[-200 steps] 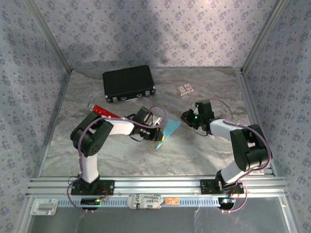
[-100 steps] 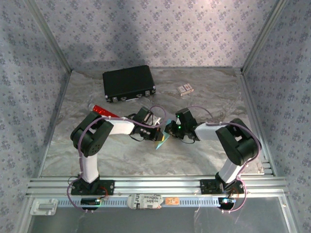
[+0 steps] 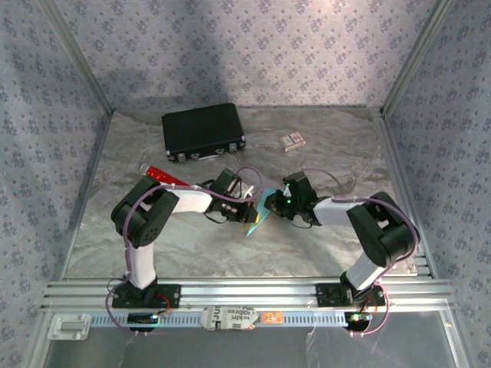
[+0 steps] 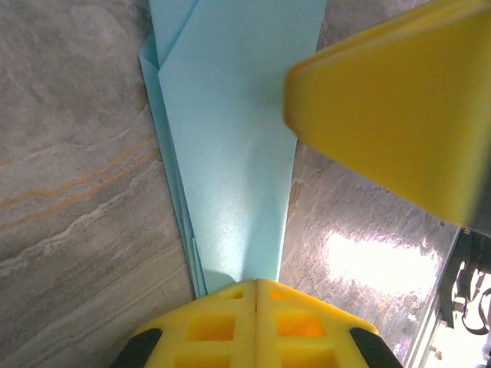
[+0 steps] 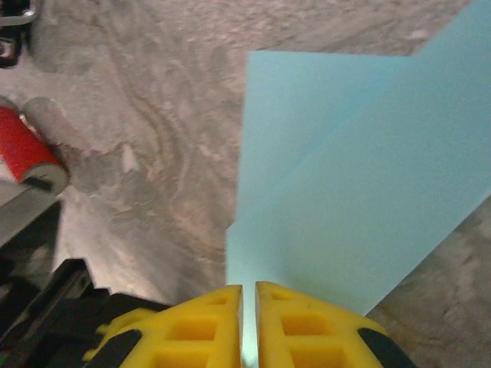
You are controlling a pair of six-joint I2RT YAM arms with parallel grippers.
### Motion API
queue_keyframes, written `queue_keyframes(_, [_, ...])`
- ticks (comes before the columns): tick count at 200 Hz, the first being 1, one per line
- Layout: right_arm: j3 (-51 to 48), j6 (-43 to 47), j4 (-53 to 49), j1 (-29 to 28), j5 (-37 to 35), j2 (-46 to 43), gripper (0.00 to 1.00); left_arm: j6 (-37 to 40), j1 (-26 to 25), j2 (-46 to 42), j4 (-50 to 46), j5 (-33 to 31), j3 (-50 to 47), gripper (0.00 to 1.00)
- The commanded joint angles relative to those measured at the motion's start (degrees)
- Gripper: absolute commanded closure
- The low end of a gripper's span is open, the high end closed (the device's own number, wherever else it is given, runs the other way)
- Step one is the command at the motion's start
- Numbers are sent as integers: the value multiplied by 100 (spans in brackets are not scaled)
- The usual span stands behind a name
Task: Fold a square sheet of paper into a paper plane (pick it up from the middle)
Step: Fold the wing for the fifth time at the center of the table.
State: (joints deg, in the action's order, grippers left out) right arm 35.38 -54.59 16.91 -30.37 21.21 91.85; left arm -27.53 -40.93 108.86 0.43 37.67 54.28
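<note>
Your left pincer (image 4: 255,285): jaws shut flat on narrow end of paper plane (image 4: 230,153). Your right pincer (image 5: 248,290): jaws all but closed, closing on plane's other edge. Plane sits mid-table (image 3: 192,245), mostly hidden between pincers from above. Beyond: black case (image 3: 203,132); red tube (image 3: 163,175), half hidden by left arm; card box (image 3: 291,141), print unreadable.

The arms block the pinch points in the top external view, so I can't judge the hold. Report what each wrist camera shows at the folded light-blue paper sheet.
Observer: In the left wrist view, the left gripper is shut on the narrow end of the folded light-blue paper sheet, with stacked fold layers showing along one side.
Operator: Now give me the right side.
Observer: In the right wrist view, the right gripper is closing on a sheet edge, with the paper running up from between its yellow pads.
</note>
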Motion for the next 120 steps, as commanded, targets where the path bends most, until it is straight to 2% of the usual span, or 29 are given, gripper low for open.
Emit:
queue_keyframes(1, [-114,-31,-90,-156,-19,-155,93,-40,-102,208,-924,-137,-360,100])
queue_keyframes(35, [-251,-238,-74,-391,-177,-50,99,-66,-88,171,-887,-141,-393,100])
queue_keyframes(95, [-471,-351,173,-461,-208,49,100,-90,-88,144,-825,-111,-427,100])
queue_keyframes(120, [-481,-304,-224,-452,-408,83,100,-95,-86,128,-813,-124,-445,100])
